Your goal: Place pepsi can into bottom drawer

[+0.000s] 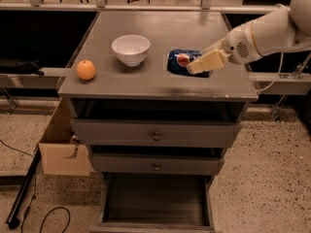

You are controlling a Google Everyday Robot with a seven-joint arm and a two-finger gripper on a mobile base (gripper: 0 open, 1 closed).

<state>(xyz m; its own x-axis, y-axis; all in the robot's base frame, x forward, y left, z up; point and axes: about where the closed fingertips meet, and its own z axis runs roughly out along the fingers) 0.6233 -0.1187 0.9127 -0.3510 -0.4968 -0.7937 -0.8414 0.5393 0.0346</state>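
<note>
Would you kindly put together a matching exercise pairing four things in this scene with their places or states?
Things:
1. orange
2. white bowl
3. pepsi can
4. bottom drawer

Places or states:
A. pulled open
B. near the left edge of the cabinet top
C. at the gripper, on the right
D. between the orange and the can

Pairs: 1-B, 2-D, 3-C, 4-A.

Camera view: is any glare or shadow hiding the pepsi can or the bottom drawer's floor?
Camera view: there is no hard glare on the cabinet top. The pepsi can has a dark blue body that stands out clearly against the grey top. The gripper at its right end covers part of it. Camera view: the open bottom drawer is dim inside, but its floor is still visible.
</note>
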